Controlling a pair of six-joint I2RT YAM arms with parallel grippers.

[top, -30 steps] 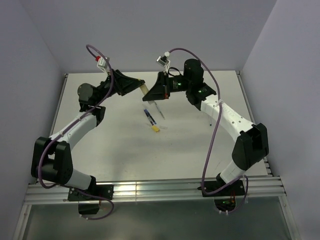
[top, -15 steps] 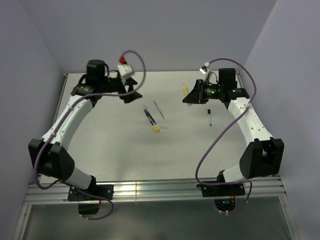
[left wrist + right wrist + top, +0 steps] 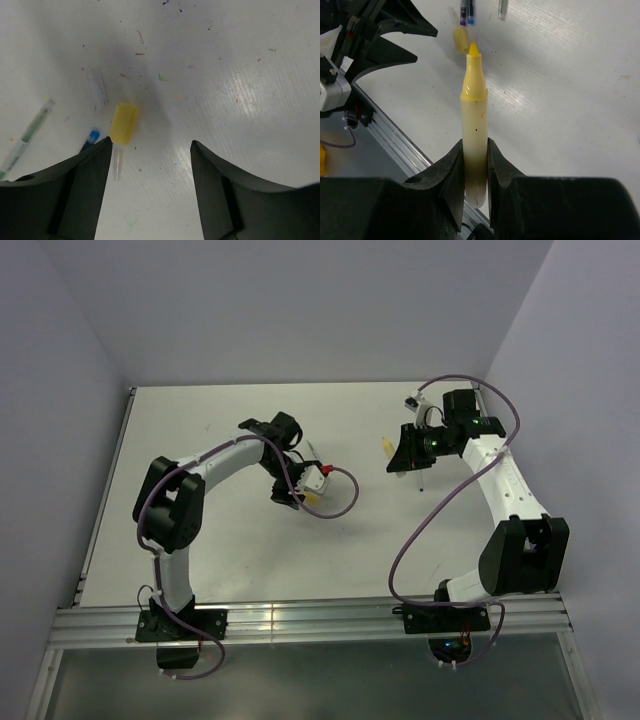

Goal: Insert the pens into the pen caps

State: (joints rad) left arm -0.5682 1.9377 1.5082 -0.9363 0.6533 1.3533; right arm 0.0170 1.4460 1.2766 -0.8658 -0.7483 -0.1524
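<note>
The pale yellow-white pen (image 3: 474, 110), a thin plastic stick with a bright yellow tip, is clamped near its rear end by the right gripper (image 3: 476, 145), whose jaws are closed tight on it. Its tip is pointed out over the counter, clear of the surface. In the top view this gripper (image 3: 397, 455) is seen above the right half of the white counter (image 3: 200, 560), well in from the right and back edges. A thin dark pen (image 3: 421, 480) is lying on the counter just beside it.

The bright yellow stubby cap (image 3: 124, 123) is lying on its side near the counter's middle. The pale translucent cap (image 3: 96, 87) is just beside it, not touching. The left gripper (image 3: 150, 145) is held above them with its jaws set wide and nothing between them; the yellow cap is just ahead of one fingertip. A blue pen tip (image 3: 92, 135) is seen by that finger. A short clear tube (image 3: 117, 165) is lying just below the yellow cap, and a clear pen with a green core (image 3: 27, 137) lies further off.

Bare surface is left along the near half of the counter, up to the aluminium rail (image 3: 300, 618), and along the left side. Grey walls (image 3: 60, 390) close off the left, back and right edges.

Counted: two caps. One pen is held and four are loose. The blue tip belongs to one of two pens lying side by side.
</note>
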